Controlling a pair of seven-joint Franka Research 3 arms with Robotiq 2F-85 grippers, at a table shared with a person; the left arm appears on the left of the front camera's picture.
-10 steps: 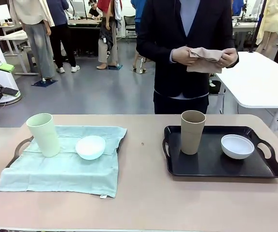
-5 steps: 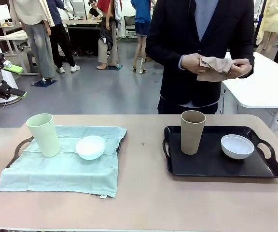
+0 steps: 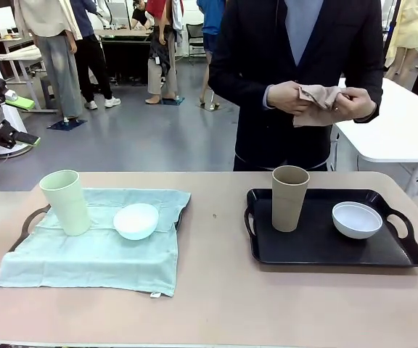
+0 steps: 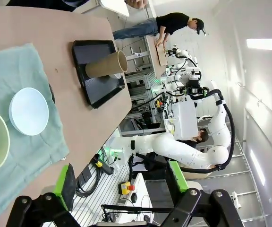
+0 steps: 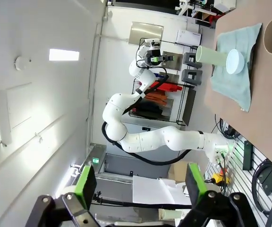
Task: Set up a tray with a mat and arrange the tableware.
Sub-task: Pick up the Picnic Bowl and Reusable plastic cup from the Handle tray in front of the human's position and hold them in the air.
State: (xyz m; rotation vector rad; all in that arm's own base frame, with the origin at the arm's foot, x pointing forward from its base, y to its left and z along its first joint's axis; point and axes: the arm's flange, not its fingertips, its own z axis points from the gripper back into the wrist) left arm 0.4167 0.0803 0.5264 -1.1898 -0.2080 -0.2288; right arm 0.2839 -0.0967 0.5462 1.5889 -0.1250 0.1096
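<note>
A pale green cup point(image 3: 65, 201) and a light blue bowl point(image 3: 136, 221) stand on a light green mat point(image 3: 100, 254) draped over the left tray point(image 3: 29, 223). On the bare black tray point(image 3: 318, 246) at the right are a brown-tan cup point(image 3: 289, 197) and a white bowl point(image 3: 357, 220). The person behind the table holds a folded tan cloth point(image 3: 318, 98) in both hands. My left gripper point(image 3: 17, 121) hangs open off the table's left end, well above it. In the wrist views, both the left gripper point(image 4: 120, 178) and the right gripper point(image 5: 140, 181) stand open with nothing between the fingers.
A white side table point(image 3: 398, 123) stands behind the right end. People stand farther back in the room. Bare tabletop point(image 3: 216, 239) lies between the two trays and along the front edge. From the left wrist, the right arm point(image 4: 192, 151) shows off the table's far end.
The person has shifted a little sideways and worked the tan cloth in both hands. My left gripper drifted slightly to the right. The cups and bowls have not moved.
</note>
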